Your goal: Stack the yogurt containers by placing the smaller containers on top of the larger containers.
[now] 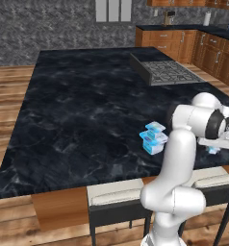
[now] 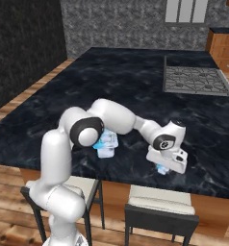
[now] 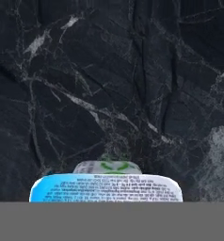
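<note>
Two small squarish white plastic yogurt cups with light-blue lids [image 1: 156,127] | one appearing to be sitting atop wide squarish white plastic yogurt tub [image 1: 153,143], already stacked | other cup [image 3: 107,187] standing near front edge of dark marble desk [image 1: 78,120], likely being targeted for stacking | pincer [image 2: 163,167] hanging right over it, grip: cannot tell | lids on, contents hidden
</note>
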You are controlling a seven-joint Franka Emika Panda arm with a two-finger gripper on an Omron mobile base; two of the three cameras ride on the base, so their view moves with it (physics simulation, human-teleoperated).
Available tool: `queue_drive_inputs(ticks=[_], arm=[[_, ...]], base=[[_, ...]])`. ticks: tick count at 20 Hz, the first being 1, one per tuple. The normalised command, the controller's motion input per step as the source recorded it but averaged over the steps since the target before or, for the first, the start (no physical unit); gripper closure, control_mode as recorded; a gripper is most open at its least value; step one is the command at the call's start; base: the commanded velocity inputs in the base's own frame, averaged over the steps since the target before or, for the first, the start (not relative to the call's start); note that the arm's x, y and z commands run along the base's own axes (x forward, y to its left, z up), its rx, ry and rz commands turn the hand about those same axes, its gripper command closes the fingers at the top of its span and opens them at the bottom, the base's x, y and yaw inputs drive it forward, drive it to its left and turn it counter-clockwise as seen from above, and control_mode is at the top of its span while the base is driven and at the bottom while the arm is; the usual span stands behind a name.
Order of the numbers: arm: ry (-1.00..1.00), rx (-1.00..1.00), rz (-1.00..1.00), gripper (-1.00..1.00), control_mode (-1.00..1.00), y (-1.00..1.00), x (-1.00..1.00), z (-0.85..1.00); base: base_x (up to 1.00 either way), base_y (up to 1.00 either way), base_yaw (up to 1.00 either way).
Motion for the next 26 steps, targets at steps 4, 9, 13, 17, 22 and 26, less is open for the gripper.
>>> queue_drive_inputs(ticks=[4, 9, 13, 17, 22, 26], arm=[[-0.11, 0.00, 0.00, 1.00, -1.00, 0.18, -0.20, 0.80], [-0.06, 0.00, 0.01, 1.00, -1.00, 0.32, -0.28, 0.92], [-0.05, -0.02, 0.00, 1.00, -1.00, 0.57, -0.20, 0.76], [0.00, -0.02, 0.00, 1.00, -1.00, 0.53, -0.24, 0.73], [0.00, -0.01, 0.00, 1.00, -1.00, 0.41, -0.22, 0.65], [0.00, 0.00, 0.00, 1.00, -1.00, 0.29, -0.14, 0.60]], base=[[0.00, 0.00, 0.00], [0.00, 0.00, 0.00], [0.00, 0.00, 0.00], [0.00, 0.00, 0.00], [0.00, 0.00, 0.00], [0.00, 0.00, 0.00]])
